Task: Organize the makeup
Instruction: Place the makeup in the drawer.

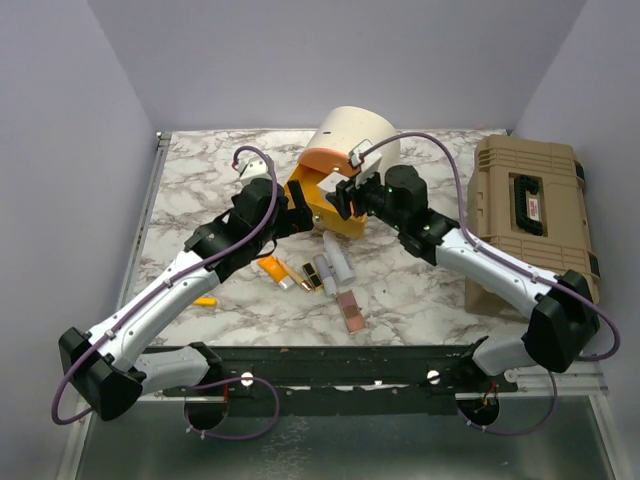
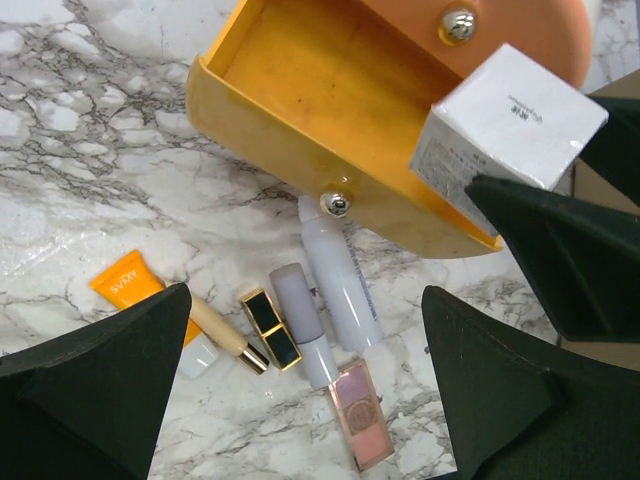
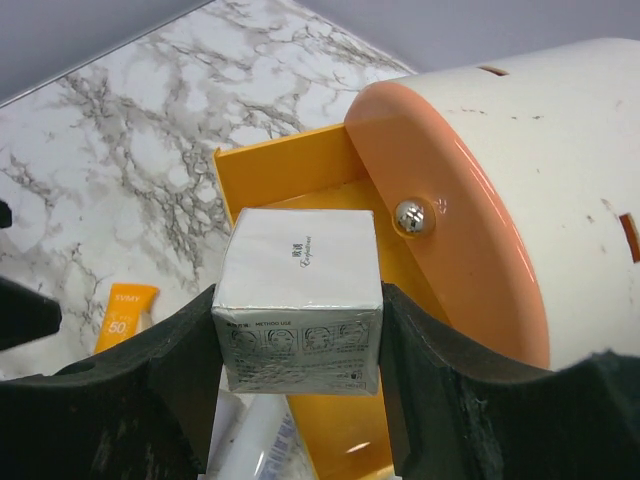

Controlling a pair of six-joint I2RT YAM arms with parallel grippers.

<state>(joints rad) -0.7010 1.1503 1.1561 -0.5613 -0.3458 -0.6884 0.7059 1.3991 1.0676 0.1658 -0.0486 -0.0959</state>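
My right gripper (image 3: 298,345) is shut on a small white square box (image 3: 300,300), holding it just above the open orange drawer (image 3: 260,180) of the cream cylindrical case (image 3: 540,170). The left wrist view shows the same box (image 2: 510,115) at the drawer's near right corner. My left gripper (image 2: 305,295) hangs open and empty over the makeup lying on the marble table. There lie an orange tube (image 2: 130,285), a beige stick (image 2: 225,340), a gold-black lipstick (image 2: 268,328), two white tubes (image 2: 340,280) and a pink palette (image 2: 362,415).
A tan hard toolbox (image 1: 530,210) stands at the table's right side, close to the right arm. The cream case (image 1: 355,135) lies at the back centre with its drawer (image 1: 325,205) pulled towards me. A small orange item (image 1: 205,300) lies beside the left arm.
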